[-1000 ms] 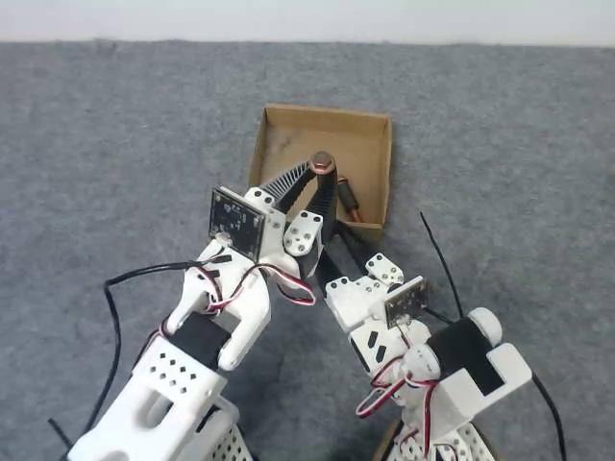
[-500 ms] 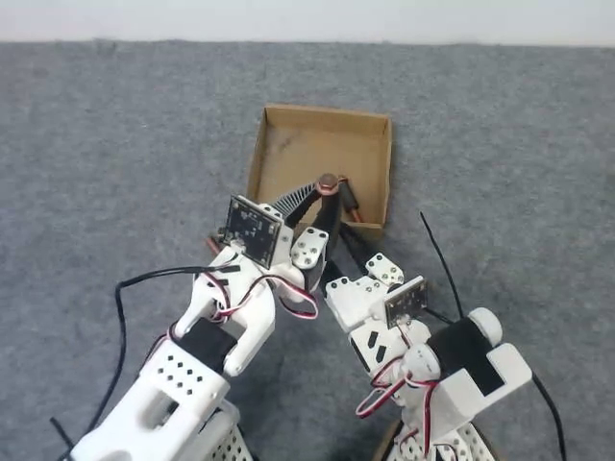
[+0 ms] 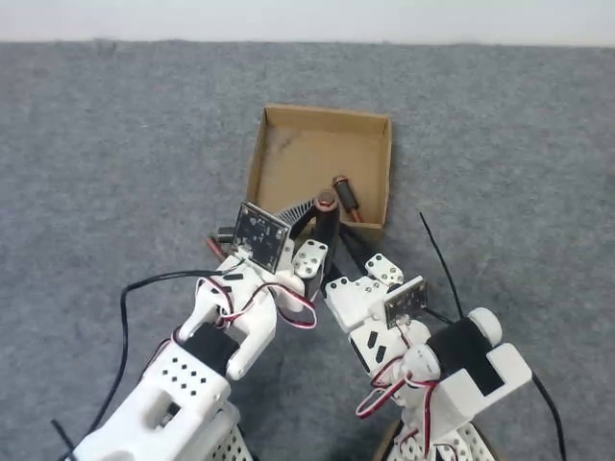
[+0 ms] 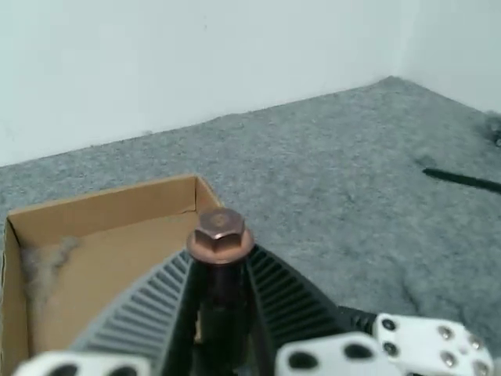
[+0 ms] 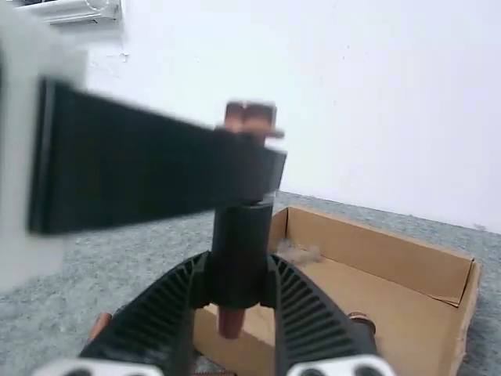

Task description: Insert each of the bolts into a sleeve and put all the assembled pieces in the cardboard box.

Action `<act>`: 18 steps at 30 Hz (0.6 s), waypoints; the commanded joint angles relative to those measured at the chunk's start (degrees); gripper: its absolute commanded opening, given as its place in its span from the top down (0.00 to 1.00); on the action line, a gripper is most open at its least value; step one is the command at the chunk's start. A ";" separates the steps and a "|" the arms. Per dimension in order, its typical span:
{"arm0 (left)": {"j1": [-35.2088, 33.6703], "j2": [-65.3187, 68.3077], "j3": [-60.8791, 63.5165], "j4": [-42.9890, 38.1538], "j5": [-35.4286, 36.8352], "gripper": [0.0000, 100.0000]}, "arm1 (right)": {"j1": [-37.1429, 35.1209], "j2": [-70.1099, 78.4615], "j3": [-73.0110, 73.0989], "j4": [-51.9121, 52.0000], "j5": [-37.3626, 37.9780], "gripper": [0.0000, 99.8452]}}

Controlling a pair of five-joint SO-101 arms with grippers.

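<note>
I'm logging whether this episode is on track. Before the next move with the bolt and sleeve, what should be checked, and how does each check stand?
1. Left gripper clamps the sleeve just under the bolt head: ok.
2. Right gripper grips the sleeve: ok.
3. Bolt runs through the sleeve, with its tip showing below: ok.
4. Bolt head seated against the sleeve: ok.
5. Cardboard box has free floor beside the assembled piece inside: ok.
</note>
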State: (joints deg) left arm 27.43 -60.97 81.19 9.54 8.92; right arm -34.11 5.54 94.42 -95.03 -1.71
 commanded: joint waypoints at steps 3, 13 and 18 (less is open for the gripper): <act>0.09 -2.37 -0.22 -0.18 0.62 0.99 | 1.36 -2.33 -0.79 -0.04 -0.35 0.99; -1.14 -2.37 1.54 -0.18 0.62 0.99 | 1.36 -2.33 -0.79 -0.04 -0.35 0.99; -1.14 -2.37 1.36 -0.18 0.62 0.99 | 1.36 -2.33 -0.79 -0.04 -0.35 0.99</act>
State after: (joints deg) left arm 26.90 -62.20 83.12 9.45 9.36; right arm -34.20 5.54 94.42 -95.03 -1.71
